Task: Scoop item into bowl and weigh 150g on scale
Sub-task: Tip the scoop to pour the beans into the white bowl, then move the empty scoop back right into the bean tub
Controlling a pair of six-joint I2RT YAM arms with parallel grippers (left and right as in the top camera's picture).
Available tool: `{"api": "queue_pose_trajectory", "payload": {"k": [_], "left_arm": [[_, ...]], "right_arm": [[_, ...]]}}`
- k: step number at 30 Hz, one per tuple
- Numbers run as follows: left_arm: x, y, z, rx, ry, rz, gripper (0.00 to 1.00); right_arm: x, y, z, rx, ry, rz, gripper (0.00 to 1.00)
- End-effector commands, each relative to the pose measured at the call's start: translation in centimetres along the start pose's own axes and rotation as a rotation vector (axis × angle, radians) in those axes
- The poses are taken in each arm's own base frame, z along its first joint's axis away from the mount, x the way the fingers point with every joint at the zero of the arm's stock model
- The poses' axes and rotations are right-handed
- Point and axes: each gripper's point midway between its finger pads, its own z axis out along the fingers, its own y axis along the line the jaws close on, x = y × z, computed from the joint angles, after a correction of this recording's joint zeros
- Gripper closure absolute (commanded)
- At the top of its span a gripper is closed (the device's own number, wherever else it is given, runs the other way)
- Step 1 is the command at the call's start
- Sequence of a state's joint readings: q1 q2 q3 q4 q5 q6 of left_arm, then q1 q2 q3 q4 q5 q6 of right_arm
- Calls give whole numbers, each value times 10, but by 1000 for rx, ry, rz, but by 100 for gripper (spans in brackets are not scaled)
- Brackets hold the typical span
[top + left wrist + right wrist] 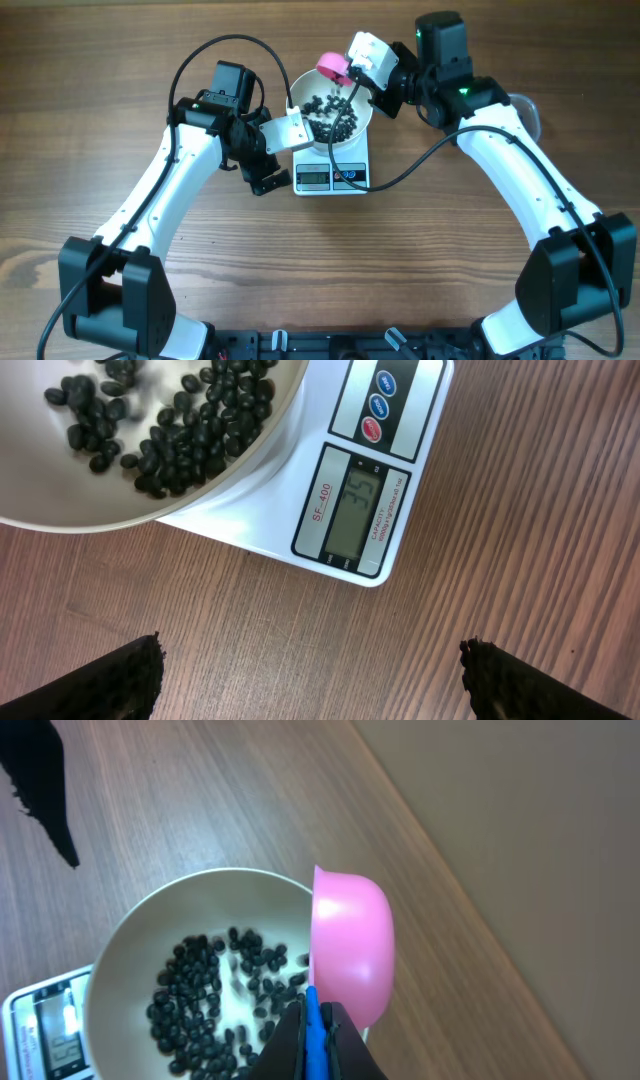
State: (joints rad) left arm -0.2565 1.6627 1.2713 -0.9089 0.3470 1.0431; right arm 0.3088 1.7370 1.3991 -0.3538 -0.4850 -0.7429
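**Weighing under way, target well short**

The item (pixel 195 1005) lies as a thin, loose scatter across the bottom of the bowl (pixel 190 900), with much white wall bare above it; the bowl sits on the scale (pixel 400 400), which stands on the bench (pixel 520 560) between the two arms; so the setting-up is done and some scooping has landed.

The display (pixel 352 510) appears to read 35, by my reckoning far under the 150 g you want; expect several more scoops, then small top-ups as the figure nears the mark.

The pink scoop (pixel 350 945) hangs tipped on its side at the bowl's far rim, mouth turned toward the bowl; you see only its outer shell from the right wrist, so whether any pieces remain inside I cannot tell.

The right jaws are clamped tight on the scoop's blue handle (pixel 314 1020); the left jaws stand wide and hold nothing, hovering above bare bench just beside the scale's display end, touching neither scale nor bowl.

The supply you scoop from is not clearly shown in any view.
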Motion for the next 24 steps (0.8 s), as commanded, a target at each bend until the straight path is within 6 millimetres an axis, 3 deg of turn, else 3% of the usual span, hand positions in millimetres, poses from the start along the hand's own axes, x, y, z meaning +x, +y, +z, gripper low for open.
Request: {"api": "queue_pose_trajectory", "payload": {"k": [1,6,9,15,20,24], "left_arm": [[-3,-1,0,13,-19,18,0],[-3,-1,0,13,-19,18,0],[-3,-1,0,13,-19,18,0],[-3,-1,0,13,-19,18,0],[-3,-1,0,13,-19,18,0],[-3,-1,0,13,-19,18,0]], "right_arm": [[-20,-8,-13,44,-40,-72,96],[-22,9,-13,-42,-70,-57,96],[-15,2,-13,-4,-28,-5,96],[-22,9,-14,-50,-72,40,96],[-28,-18,-20,37,-109,323,96],[-35,-46,-59,46,-167,594,96]]}}
